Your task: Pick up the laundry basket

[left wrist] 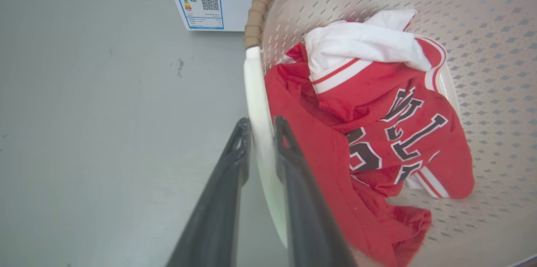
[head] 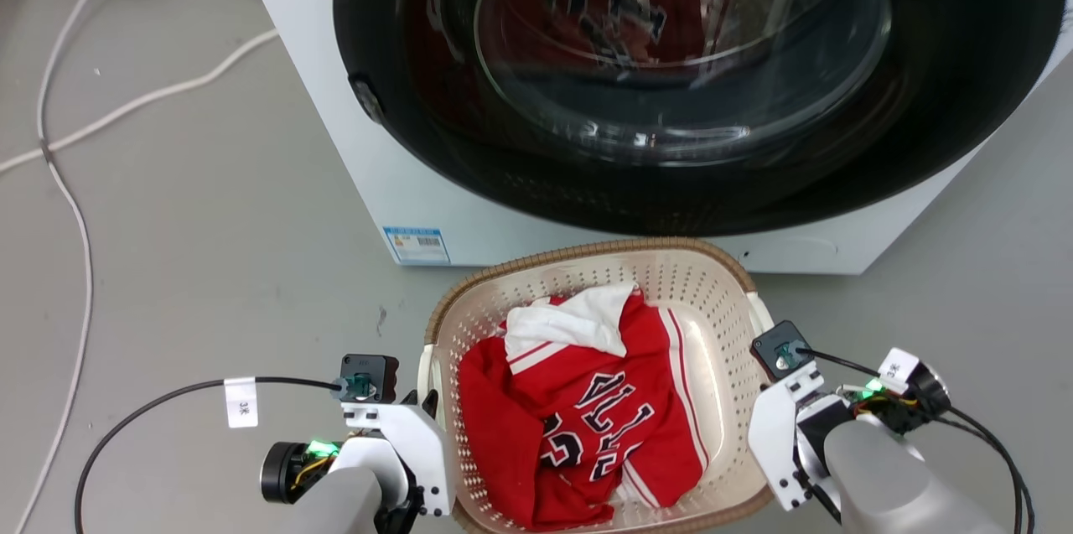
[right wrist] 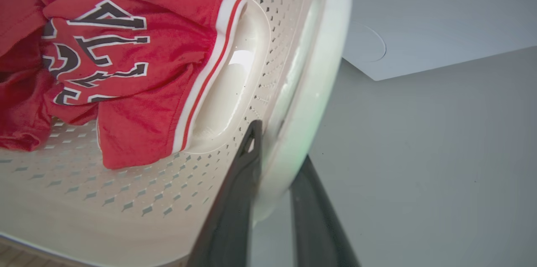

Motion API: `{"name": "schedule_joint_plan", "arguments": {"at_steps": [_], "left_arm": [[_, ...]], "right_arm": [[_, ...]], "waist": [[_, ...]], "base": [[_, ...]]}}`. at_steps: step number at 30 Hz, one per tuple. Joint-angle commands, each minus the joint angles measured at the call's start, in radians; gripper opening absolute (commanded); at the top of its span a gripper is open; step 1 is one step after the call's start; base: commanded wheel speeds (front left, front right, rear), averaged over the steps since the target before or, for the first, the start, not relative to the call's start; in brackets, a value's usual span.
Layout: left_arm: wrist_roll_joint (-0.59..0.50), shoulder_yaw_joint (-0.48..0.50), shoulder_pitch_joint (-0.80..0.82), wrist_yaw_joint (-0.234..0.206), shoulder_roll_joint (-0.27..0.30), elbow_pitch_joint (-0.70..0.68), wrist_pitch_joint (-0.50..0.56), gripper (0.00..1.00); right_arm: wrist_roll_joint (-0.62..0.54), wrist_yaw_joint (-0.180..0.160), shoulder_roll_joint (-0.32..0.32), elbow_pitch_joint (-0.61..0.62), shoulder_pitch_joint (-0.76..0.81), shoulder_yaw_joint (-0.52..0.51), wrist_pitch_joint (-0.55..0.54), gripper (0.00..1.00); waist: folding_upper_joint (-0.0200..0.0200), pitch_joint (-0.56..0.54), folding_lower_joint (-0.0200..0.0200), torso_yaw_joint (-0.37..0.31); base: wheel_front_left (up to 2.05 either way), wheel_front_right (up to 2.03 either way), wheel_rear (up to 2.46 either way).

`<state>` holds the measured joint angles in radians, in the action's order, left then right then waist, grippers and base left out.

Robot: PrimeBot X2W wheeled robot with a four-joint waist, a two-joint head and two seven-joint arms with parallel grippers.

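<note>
Just in front of one white washing machine [head: 335,98] with a round dark door [head: 671,56] is one laundry basket [head: 712,299], held by two grippers at its two white loop handles; whether it rests on the grey floor [head: 209,207] cannot be told. The left gripper [left wrist: 261,126] is nearly closed on the left handle [left wrist: 253,86], one dark finger outside the loop and one inside. The right gripper [right wrist: 279,145] pinches the right handle [right wrist: 331,49] likewise. Inside lie two garments: one red jersey [head: 587,417] with black-and-white lettering, and one white cloth [head: 578,320] on top. Two white cables [head: 80,224] cross at the left, well apart from the basket
</note>
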<state>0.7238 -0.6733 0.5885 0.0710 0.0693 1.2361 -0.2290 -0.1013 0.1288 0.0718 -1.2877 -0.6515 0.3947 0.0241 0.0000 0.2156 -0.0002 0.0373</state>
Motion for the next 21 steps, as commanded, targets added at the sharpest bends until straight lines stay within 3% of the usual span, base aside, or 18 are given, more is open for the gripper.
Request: {"name": "schedule_joint_plan", "arguments": {"at_steps": [1, 21], "left_arm": [[-0.012, -0.009, 0.031, 0.014, -0.002, -0.005, 0.002, 0.0], [-0.004, -0.06, 0.083, 0.05, 0.045, 0.035, 0.186, 0.0]], "right_arm": [[0.008, 0.003, -0.015, 0.0, 0.025, 0.019, -0.008, 0.0], [0.211, 0.003, -0.012, -0.001, 0.092, 0.1, -0.123, 0.0]], "waist": [[0.0, -0.036, 0.0002, 0.001], [0.0, -0.201, 0.0002, 0.007]], "base": [[0.0, 0.0, 0.0], [0.0, 0.0, 0.0]]}}
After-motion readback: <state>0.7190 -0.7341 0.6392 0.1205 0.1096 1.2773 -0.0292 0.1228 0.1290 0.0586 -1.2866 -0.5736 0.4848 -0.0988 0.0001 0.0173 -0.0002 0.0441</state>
